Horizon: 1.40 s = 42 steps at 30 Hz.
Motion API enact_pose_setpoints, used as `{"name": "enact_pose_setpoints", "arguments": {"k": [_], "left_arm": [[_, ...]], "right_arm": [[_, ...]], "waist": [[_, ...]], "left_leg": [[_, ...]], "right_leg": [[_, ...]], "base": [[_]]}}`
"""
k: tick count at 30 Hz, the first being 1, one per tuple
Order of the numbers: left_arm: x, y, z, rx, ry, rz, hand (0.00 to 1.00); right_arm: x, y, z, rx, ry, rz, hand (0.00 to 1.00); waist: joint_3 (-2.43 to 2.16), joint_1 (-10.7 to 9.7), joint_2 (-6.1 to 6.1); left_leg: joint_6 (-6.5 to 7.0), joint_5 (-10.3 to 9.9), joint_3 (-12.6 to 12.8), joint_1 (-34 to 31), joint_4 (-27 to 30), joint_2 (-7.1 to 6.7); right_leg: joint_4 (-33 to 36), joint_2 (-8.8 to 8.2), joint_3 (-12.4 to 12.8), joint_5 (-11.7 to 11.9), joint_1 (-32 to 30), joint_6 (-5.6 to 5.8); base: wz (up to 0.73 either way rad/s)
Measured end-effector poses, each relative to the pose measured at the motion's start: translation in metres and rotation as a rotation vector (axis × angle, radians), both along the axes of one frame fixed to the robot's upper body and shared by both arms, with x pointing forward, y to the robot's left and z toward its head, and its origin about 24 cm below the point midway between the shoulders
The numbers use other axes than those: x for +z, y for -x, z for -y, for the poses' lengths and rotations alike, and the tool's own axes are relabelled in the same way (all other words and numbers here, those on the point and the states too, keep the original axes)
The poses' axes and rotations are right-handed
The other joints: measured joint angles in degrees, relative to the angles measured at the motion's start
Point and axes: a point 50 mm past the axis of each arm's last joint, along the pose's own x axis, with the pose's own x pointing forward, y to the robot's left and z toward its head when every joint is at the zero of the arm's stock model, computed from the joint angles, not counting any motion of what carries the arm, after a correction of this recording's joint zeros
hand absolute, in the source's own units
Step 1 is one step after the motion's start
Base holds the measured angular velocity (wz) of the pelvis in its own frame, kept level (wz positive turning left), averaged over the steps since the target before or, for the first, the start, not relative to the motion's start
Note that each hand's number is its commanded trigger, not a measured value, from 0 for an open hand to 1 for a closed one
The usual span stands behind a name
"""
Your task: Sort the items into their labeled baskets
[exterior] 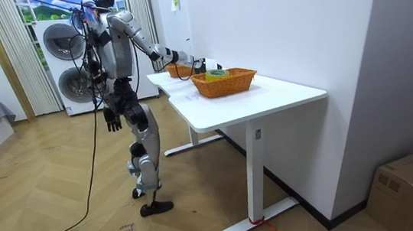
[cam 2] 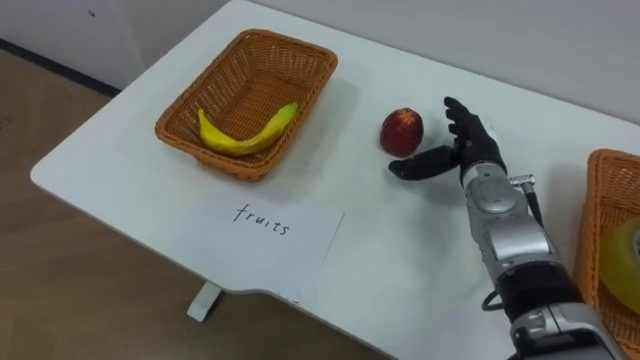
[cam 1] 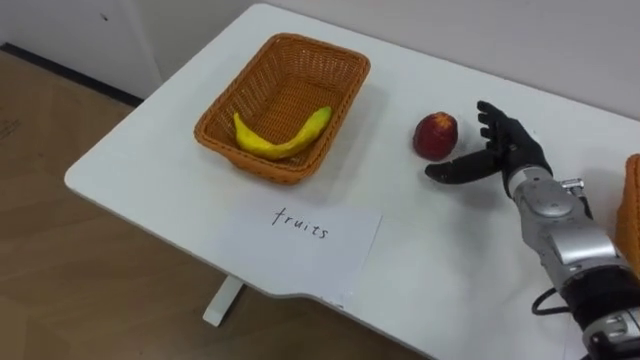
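- The red fruit [cam 1: 436, 135], round like an apple or a peach, sits on the white table [cam 1: 150, 160]. It lies between the fruit basket [cam 1: 290, 75] and the right hand [cam 1: 500, 150], near the basket but outside it.
- The right hand is open and holds nothing. Its fingers stand spread just to the right of the fruit, and its thumb reaches out low along the fruit's near side. A narrow gap shows between hand and fruit.
- The left hand [exterior: 112, 121] hangs by the robot's hip in the room view, too small there to read.
- A banana [cam 1: 285, 138] already lies in the fruit basket, and a paper label [cam 1: 300, 235] lies on the table in front of it.
- A second basket [cam 2: 600, 190] stands to the robot's right.
- The fruit looks light, firm and smooth-skinned, so it would likely roll away under a sideways nudge.
- The best hold is probably around its widest part, with the thumb opposite the fingers.
- If it is a peach, a hard squeeze or a drop could bruise it. It is better lowered into the basket's free end than dropped.
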Motion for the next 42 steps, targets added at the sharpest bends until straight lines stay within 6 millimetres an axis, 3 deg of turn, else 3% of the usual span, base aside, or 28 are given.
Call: {"name": "enact_pose_setpoints", "arguments": {"k": [5, 13, 42], "left_arm": [[0.0, -0.014, 0.002, -0.036, 0.004, 0.038, 0.0], [0.0, -0.021, 0.003, -0.05, 0.009, 0.06, 0.0], [-0.001, -0.023, 0.002, -0.078, 0.022, 0.055, 0.0]], "right_arm": [[0.006, -0.006, 0.001, -0.008, 0.006, 0.015, 0.0], [0.013, -0.01, -0.001, 0.011, 0.051, 0.05, 0.0], [0.019, -0.017, -0.006, 0.066, 0.252, 0.051, 0.0]], "waist": [[0.11, 0.04, -0.19], [0.4, 0.01, 0.01], [0.57, 2.0, 0.23]], "left_leg": [[0.01, 0.28, 0.41, -1.02, -0.02, 0.01], [0.22, 0.51, 1.12, -2.41, 0.08, -0.07], [0.16, 0.59, 1.28, -4.85, 1.82, 0.0]], "right_leg": [[0.44, -0.13, 0.26, -0.02, -1.29, -0.03], [1.64, -0.68, 0.06, -0.02, -3.4, -0.05], [2.35, -0.63, -0.14, 0.26, -5.32, -0.52]], "base": [[-0.03], [-0.03], [0.0]]}}
